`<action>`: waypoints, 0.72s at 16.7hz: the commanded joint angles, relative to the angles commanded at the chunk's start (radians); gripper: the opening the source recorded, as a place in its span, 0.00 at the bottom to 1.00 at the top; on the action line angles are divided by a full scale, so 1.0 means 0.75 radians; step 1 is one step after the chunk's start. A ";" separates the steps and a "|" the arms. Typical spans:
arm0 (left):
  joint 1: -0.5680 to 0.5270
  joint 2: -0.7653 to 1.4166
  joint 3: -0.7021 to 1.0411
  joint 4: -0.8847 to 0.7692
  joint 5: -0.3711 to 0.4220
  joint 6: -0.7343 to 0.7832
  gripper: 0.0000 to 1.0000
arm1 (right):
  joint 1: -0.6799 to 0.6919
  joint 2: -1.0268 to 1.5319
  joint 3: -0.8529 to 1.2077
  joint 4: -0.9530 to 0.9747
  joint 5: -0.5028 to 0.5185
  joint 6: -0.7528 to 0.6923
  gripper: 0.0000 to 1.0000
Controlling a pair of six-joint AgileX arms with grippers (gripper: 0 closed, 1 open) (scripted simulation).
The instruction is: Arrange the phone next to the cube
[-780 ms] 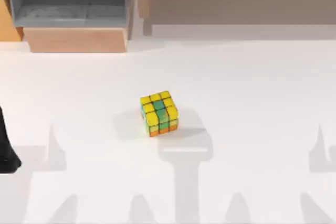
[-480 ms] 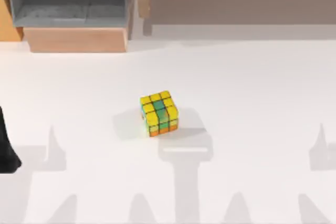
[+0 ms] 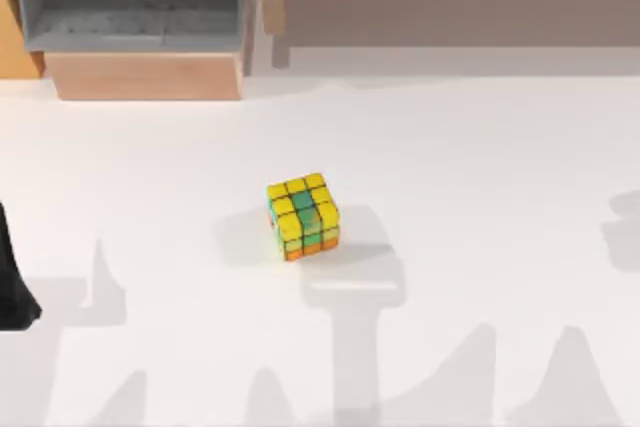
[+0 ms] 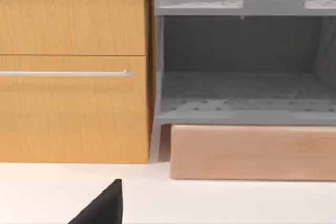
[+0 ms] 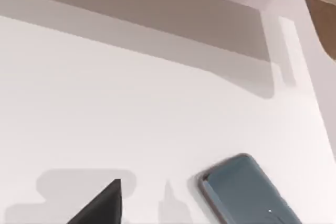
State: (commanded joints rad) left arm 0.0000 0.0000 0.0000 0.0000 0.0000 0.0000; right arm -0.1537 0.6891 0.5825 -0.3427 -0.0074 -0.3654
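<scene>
White tabletop [image 3: 480,167] fills our top view, backed at twelve o'clock by a wooden cabinet [image 4: 73,66] and grey open shelving [image 3: 130,2]; whether either gripper is open or shut we cannot tell. Our left arm [image 3: 12,287] sits parked at the nine o'clock edge. Outward, the small yellow, green and orange puzzle cube [image 3: 302,215] stands near the centre, while the flat dark grey glossy phone [image 5: 247,190] lies on the table in our right wrist view.
</scene>
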 joint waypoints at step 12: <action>0.000 0.000 0.000 0.000 0.000 0.000 1.00 | -0.327 1.655 1.171 -0.785 -0.019 -0.760 1.00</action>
State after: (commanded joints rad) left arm 0.0000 0.0000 0.0000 0.0000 0.0000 0.0000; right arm -0.3991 1.9305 1.4608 -0.9318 -0.0218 -0.9356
